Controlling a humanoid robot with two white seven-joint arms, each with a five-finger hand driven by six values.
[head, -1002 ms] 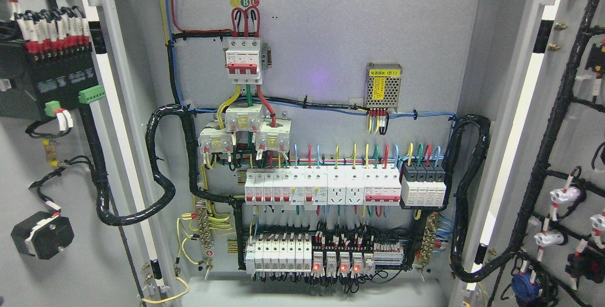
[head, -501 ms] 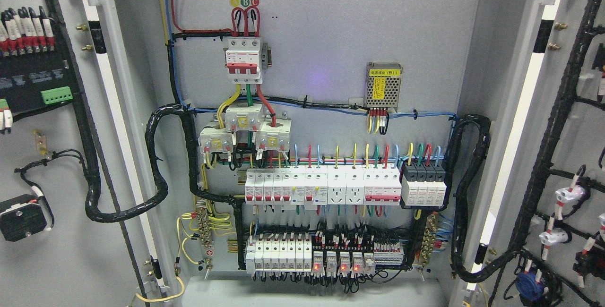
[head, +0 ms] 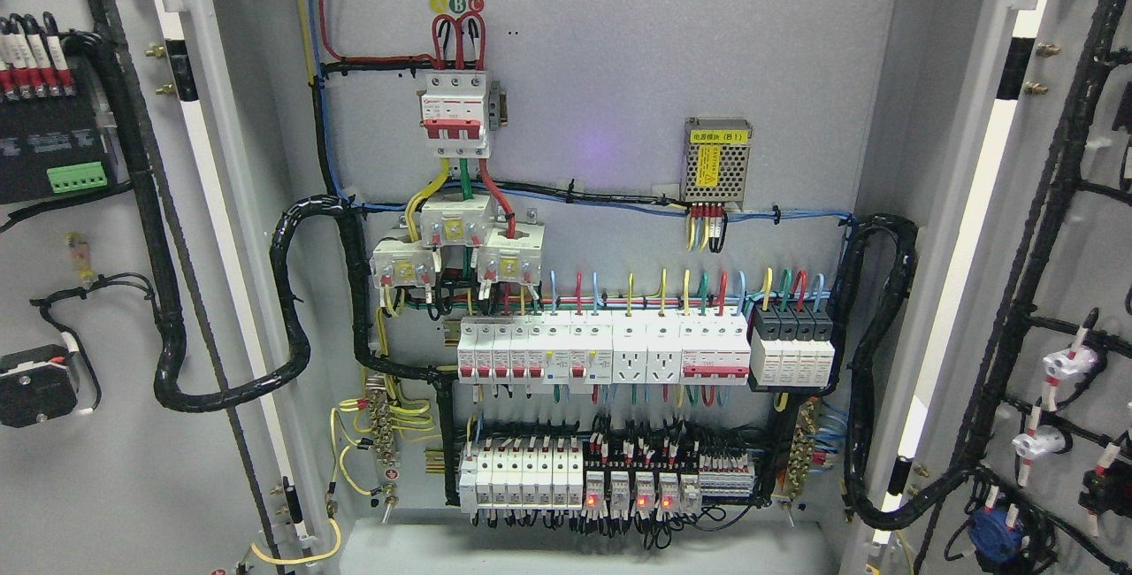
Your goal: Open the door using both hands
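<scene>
- We find the grey metal electrical cabinet [head: 619,71] with both leaves swung wide and its interior fully exposed.
- We note the left grey door leaf [head: 115,486] at the picture's left edge, its inner face towards us, carrying a black terminal module with a green connector [head: 53,150] and a black wrapped cable loom [head: 159,292].
- We note the right grey door leaf [head: 1088,265] at the picture's right edge, likewise inner face out, with black cable runs [head: 1026,292] and white-bodied fittings [head: 1061,367] mounted on it.
- On the back panel we see a white three-pole breaker with red bar [head: 456,113] at the top, a perforated metal box with a yellow label [head: 717,161] to its right, a row of white breakers and sockets [head: 604,351] across the middle, and a lower row of relays with red lamps lit [head: 630,495].
- We see neither robot hand nor either arm in the head view, so we cannot tell how the fingers are set or whether they hold anything.
</scene>
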